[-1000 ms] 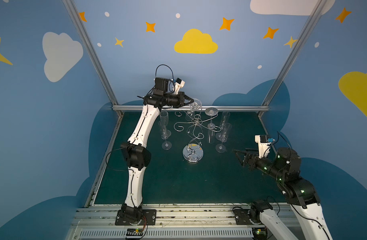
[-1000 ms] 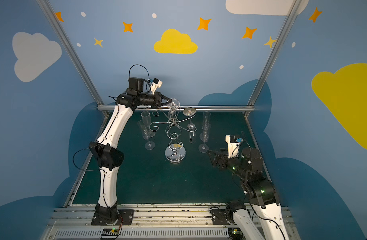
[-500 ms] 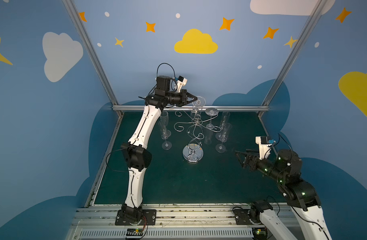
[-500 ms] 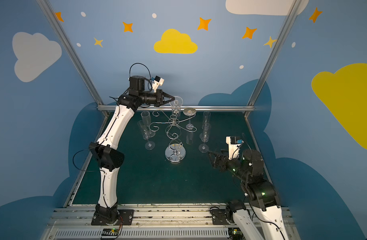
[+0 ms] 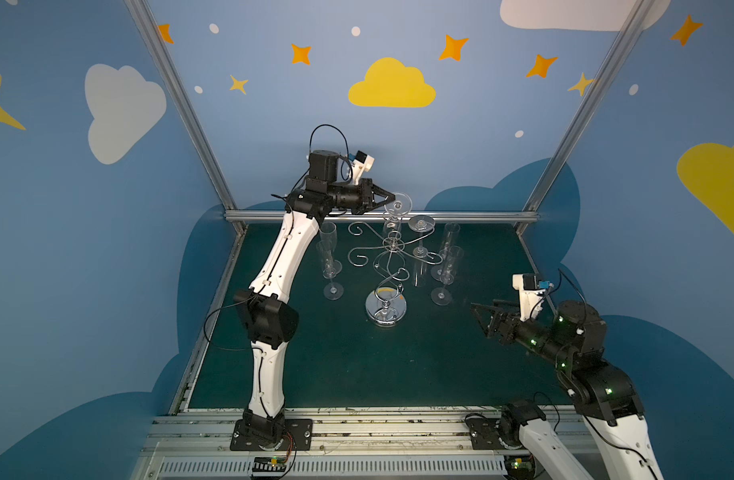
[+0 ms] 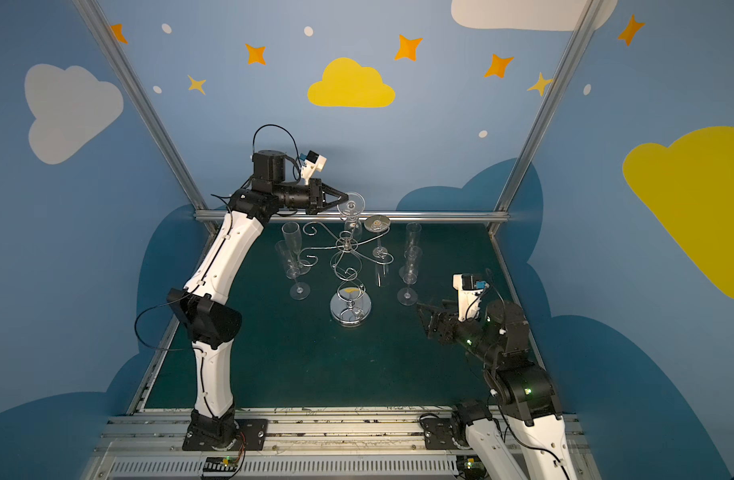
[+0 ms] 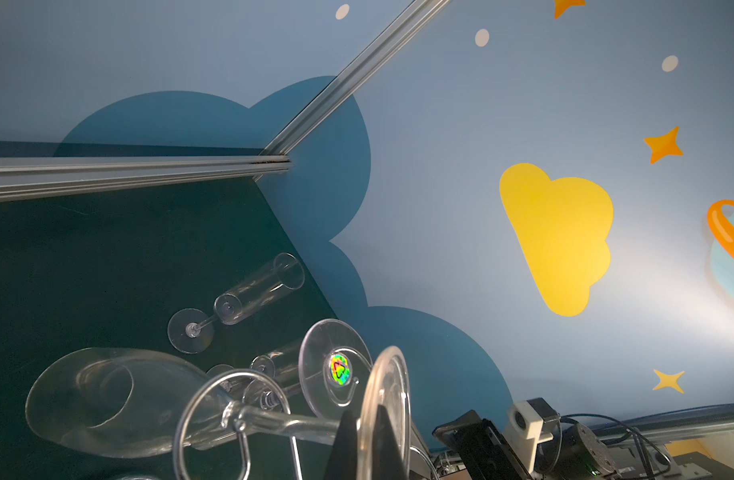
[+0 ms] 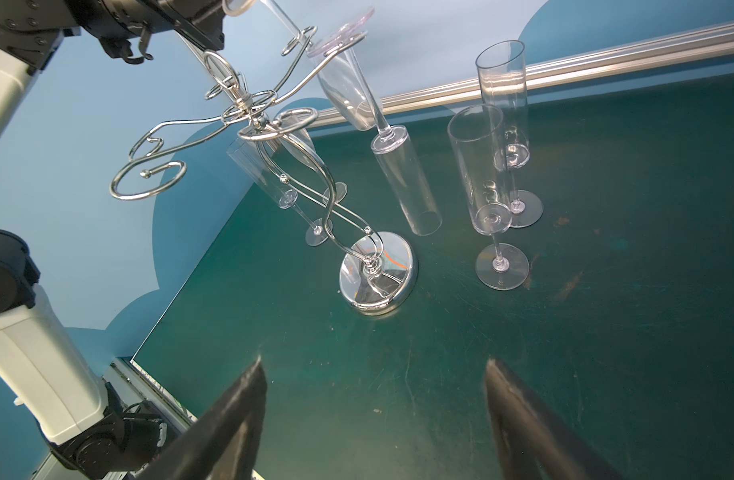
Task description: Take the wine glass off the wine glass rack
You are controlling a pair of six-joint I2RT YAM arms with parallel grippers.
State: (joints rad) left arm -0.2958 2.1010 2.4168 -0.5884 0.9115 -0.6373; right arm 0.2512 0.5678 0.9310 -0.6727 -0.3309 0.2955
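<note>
The chrome wine glass rack [image 5: 392, 249] [image 6: 348, 249] stands mid-table on its round mirror base [image 8: 378, 274]. A clear wine glass [image 5: 392, 224] [image 7: 107, 399] hangs upside down at the rack's far side. Its stem passes through a scroll loop [image 7: 232, 372]. My left gripper [image 5: 392, 199] [image 6: 343, 199] [image 7: 364, 409] is shut on the rim of that glass's round foot [image 7: 388, 374], above the rack. A second glass [image 5: 419, 249] [image 8: 407, 187] hangs from a neighbouring arm. My right gripper [image 5: 481, 316] [image 8: 373, 374] hovers open and empty over the table's right side.
Two flutes [image 5: 330, 270] stand upright left of the rack and two more [image 5: 446, 274] [image 8: 486, 199] right of it. A metal rail [image 5: 481, 216] and the blue wall close the back. Green table surface [image 5: 357, 365] lies in front of the rack.
My left gripper has shifted slightly to the right with the glass foot pinched in it. The right arm has barely moved and its gripper stays open.
</note>
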